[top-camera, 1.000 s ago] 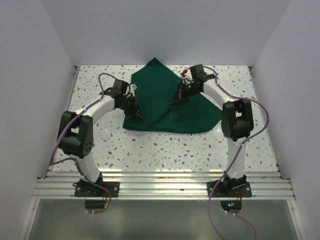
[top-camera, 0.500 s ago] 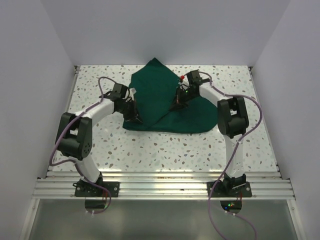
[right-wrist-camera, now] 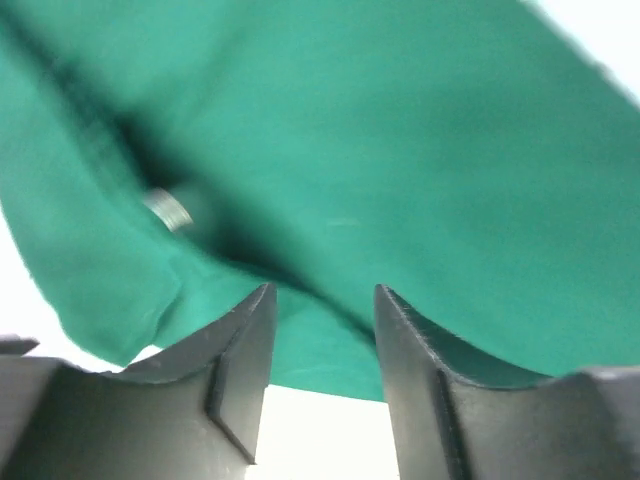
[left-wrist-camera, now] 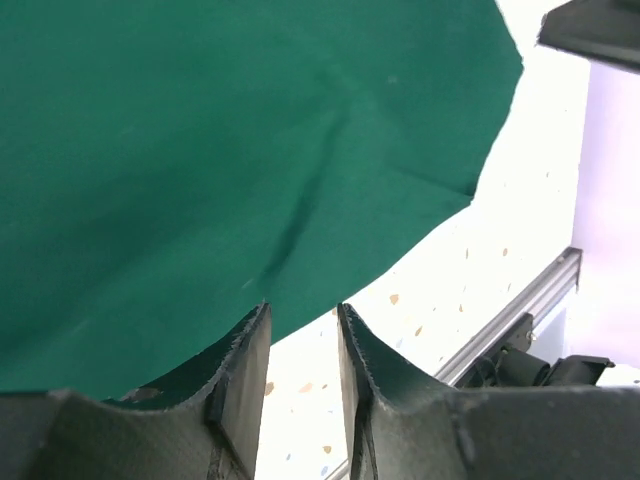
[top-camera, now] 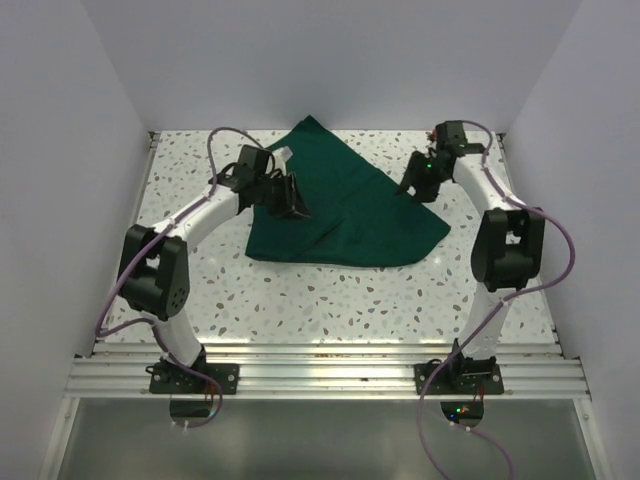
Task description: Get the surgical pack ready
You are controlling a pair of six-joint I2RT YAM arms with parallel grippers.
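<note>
From above, the surgical pack (top-camera: 345,215) lies at the far middle of the table (top-camera: 330,300). It is a dark green drape, folded over itself into a flat fan. No tray or gauze shows, so I judge they are under the folds. The left gripper (top-camera: 292,198) hangs over the left part of the drape, and the right gripper (top-camera: 413,186) is at its right edge. Each is beside a flap it could take for another fold, I suppose. Only the purple cables (top-camera: 222,135) loop near the arms.

At the left wrist, the fingers (left-wrist-camera: 240,380) are a little spread with nothing between them; speckled table shows in the gap. The drape's edge lies just beyond the tips.

At the right wrist, the fingers (right-wrist-camera: 240,350) are apart and empty above the blurred drape. A small shiny piece (right-wrist-camera: 168,210) shows in a dark fold — perhaps an instrument, I cannot tell.
</note>
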